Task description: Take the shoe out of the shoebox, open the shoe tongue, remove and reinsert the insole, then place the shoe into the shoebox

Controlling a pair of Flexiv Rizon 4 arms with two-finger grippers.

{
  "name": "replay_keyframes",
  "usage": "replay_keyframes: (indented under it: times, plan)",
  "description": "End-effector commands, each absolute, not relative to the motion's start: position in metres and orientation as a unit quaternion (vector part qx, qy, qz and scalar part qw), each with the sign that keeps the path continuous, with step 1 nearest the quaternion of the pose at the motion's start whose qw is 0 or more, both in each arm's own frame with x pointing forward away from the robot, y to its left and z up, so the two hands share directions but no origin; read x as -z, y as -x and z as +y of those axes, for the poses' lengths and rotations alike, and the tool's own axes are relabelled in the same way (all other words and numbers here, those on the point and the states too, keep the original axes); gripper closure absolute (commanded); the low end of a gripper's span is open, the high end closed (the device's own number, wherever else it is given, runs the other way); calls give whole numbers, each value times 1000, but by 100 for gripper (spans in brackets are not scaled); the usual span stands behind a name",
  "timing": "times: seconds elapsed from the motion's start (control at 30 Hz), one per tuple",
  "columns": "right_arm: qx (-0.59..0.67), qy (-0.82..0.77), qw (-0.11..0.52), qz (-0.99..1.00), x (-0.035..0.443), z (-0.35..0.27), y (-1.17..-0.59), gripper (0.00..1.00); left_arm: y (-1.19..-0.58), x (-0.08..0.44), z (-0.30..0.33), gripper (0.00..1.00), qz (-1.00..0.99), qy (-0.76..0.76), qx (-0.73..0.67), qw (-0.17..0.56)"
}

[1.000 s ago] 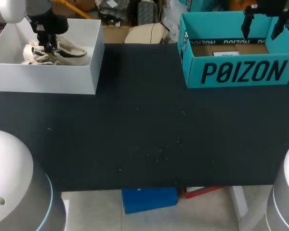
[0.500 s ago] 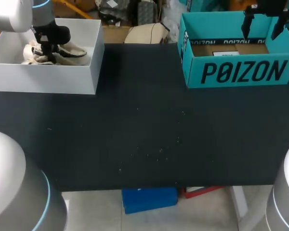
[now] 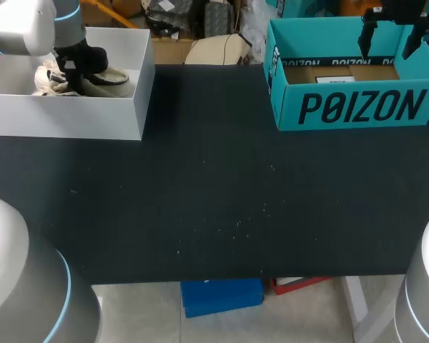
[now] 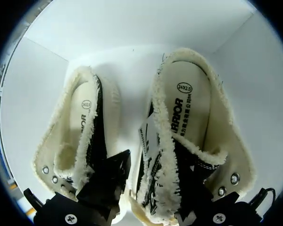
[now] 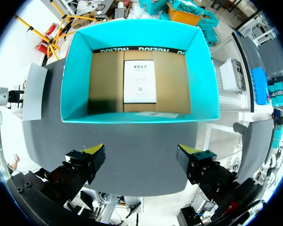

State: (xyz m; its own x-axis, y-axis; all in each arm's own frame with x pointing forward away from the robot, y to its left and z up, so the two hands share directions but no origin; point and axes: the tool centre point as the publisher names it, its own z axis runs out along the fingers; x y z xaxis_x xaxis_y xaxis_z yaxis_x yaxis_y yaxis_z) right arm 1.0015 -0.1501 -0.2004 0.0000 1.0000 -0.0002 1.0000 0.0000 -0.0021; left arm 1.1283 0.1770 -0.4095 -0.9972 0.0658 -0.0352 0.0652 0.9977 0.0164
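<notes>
— What's around you?

— A black table [image 3: 214,193], bare across its middle. At the far right stands a teal box [image 3: 357,107], open at the top, with a brown cardboard floor and a white label [image 5: 139,82] lying flat in it. At the far left stands a white box [image 3: 71,114], also open.

— And the shoes?

— Both shoes [image 3: 104,77] are in the white box, side by side, black with cream fleecy lining. In my left wrist view they lie with their openings facing up and the insoles showing. The box walls stand close around them on every side.

— Anything in your way?

— On the left, the walls of the white box and the second shoe, which lies just beside the first. On the right, only the near wall of the teal box lies under my hand.

— Your hands?

— My left gripper [image 3: 71,66] is down inside the white box, right at the shoes. I cannot tell whether it is clamped on one or merely against it, because the fleece hides the tips. My right gripper [image 3: 387,44] hangs above the teal box with its yellow tips spread wide, holding and touching nothing.
</notes>
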Motion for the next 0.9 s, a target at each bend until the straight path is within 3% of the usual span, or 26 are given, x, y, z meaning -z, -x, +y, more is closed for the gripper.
replay_keyframes:
  times: [0.03,0.07,0.1,0.47,0.9]
  plan:
    - [-1,707,1,-707,200,-150,-1001,0,-1134,417,173,69,999,-34,-18,12]
    - [-1,707,1,-707,200,-150,-1001,0,-1134,417,173,91,999,-33,-18,11]
    - [-1,707,1,-707,200,-150,-1001,0,-1134,417,174,100,999,-32,-18,10]
    - [-1,707,1,-707,200,-150,-1001,0,-1123,360,168,100,998,-54,-3,19]
    - [-1,707,1,-707,200,-150,-1001,0,-1116,228,142,100,993,-78,-16,82]
